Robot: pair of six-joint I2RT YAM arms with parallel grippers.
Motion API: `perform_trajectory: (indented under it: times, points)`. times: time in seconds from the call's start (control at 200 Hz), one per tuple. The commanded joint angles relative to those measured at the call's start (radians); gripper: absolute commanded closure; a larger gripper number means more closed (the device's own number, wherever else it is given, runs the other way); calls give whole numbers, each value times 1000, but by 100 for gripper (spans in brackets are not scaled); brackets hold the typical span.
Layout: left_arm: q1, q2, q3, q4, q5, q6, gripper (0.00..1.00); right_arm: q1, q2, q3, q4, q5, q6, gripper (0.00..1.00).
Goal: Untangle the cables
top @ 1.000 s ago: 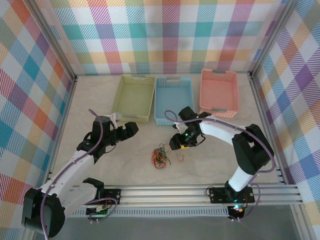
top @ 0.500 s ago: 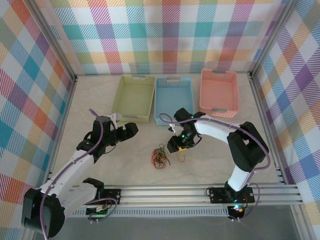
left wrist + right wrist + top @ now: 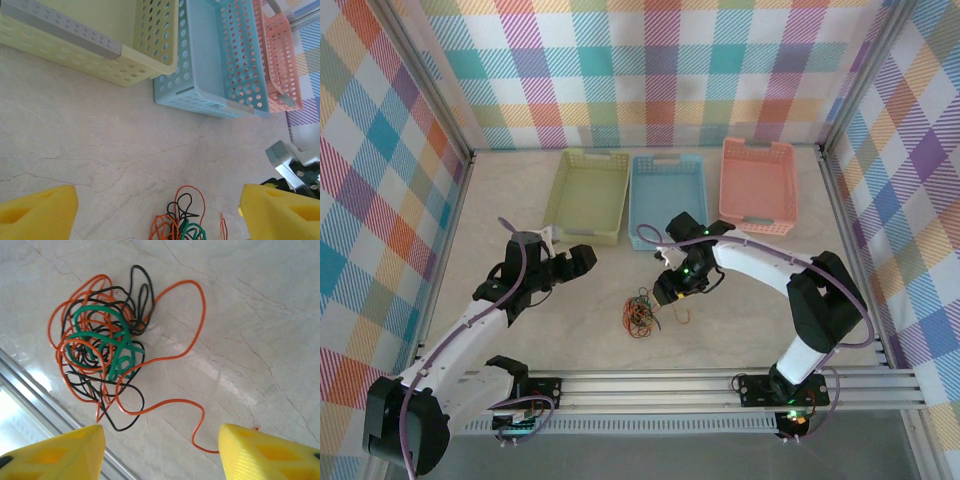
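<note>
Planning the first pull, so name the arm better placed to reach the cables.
Right. The right fingers hang open just beside the cables, a loose orange end near one finger. The left fingers, also open, sit farther off by the yellow basket.

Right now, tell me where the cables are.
Top view: the cables lie bunched centrally, just left of the right end effector, nearer than the blue basket.

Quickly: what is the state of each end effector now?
Left end effector: open, holding nothing.
Right end effector: open near the cables, holding nothing.
</note>
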Motion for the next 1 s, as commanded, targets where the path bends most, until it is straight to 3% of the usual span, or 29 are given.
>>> perform_trajectory:
  times: [0.0, 0.22, 0.735, 0.91, 0.995]
  points:
    - [-13, -5, 29, -6, 0, 16, 15, 13, 32, 47, -69, 19, -54, 38]
    - [-14, 3, 29, -3, 9, 20, 18, 14, 106, 93, -124, 88, -156, 34]
    - [-16, 10, 36, -11, 1, 26, 18, 55, 182, 126, -122, 120, -456, 31]
    - [-16, 12, 36, -11, 2, 25, 18, 55, 206, 126, -84, 162, -456, 40]
    - [-16, 13, 36, -10, 2, 26, 18, 57, 193, 117, -61, 168, -458, 59]
